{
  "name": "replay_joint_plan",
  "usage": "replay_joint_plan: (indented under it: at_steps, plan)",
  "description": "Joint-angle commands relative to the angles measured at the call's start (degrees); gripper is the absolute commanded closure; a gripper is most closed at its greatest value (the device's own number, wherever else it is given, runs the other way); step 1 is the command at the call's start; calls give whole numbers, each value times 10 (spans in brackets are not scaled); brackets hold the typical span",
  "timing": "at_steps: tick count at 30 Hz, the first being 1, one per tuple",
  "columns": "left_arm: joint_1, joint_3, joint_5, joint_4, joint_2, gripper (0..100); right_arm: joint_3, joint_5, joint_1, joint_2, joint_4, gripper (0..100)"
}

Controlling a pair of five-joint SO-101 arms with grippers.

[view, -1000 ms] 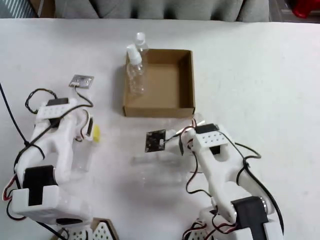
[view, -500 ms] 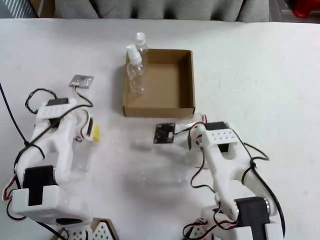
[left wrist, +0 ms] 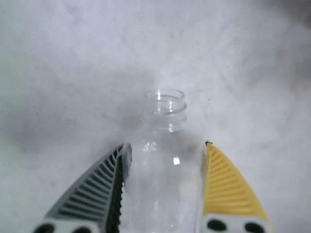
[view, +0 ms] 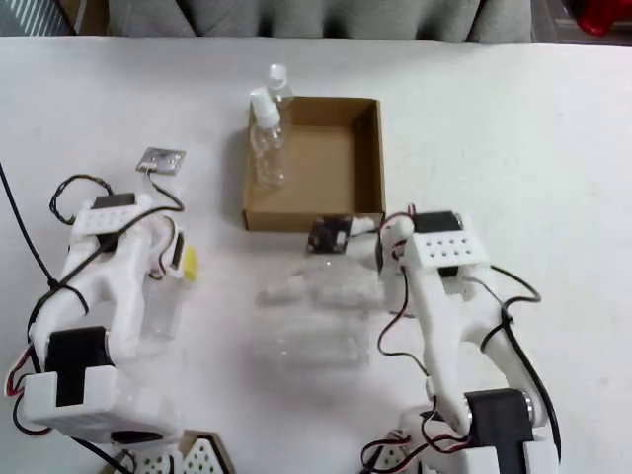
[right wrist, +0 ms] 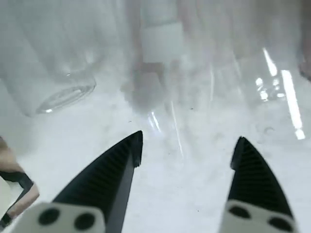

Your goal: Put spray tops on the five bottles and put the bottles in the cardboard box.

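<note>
My left gripper (left wrist: pixel 163 160) is shut on a clear bottle (left wrist: pixel 164 165) with a bare, open neck, held between the grey and yellow fingers. In the high view this gripper (view: pixel 181 261) sits at the table's left. My right gripper (right wrist: pixel 189 141) stands open just above the table, nothing between its fingers, with clear bottles (right wrist: pixel 58 63) lying ahead of it. From above, it (view: pixel 341 239) hovers at the near wall of the cardboard box (view: pixel 341 207). Two clear bottles (view: pixel 321 286) lie on the table nearer than the box. Two bottles with spray tops (view: pixel 267 138) stand at the box's left wall.
The small silvery square piece (view: pixel 160 161) beyond the left arm is its wrist camera. The box's floor (view: pixel 321 163) is bare on its right side. Open white table stretches to the right of the box and the right arm.
My right arm has edged a little closer to the box's near wall. The left arm with its bottle has kept still.
</note>
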Motion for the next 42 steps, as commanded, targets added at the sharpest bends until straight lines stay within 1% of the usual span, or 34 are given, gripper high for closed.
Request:
replay_joint_plan:
  at_steps: [1,3,5,9,15,19,26,31,35,42]
  plan:
    - [2,-26,-5,-14,-7,977,-59,-77,-45,-13,21,842]
    - [2,-26,-5,-14,-7,977,-59,-102,-73,-10,21,858]
    - [2,-26,-5,-14,-7,977,-58,-122,-98,-8,21,852]
    - [2,-26,-5,-14,-7,977,-54,-148,-131,-7,7,854]
    - [2,-27,-5,-14,-7,977,22,-160,-161,-7,-109,858]
    - [2,-27,-5,-14,-7,977,53,-156,-188,-7,-138,858]
    - [2,-28,-5,-14,-7,977,58,-156,-170,-7,-178,854]
    - [2,-28,-5,-14,-7,977,75,-152,-173,-7,-204,854]
    - [2,-28,-5,-14,-7,977,108,-107,-172,-7,-236,858]
    - [2,-29,-5,-14,-6,977,114,-105,-170,-7,-259,858]
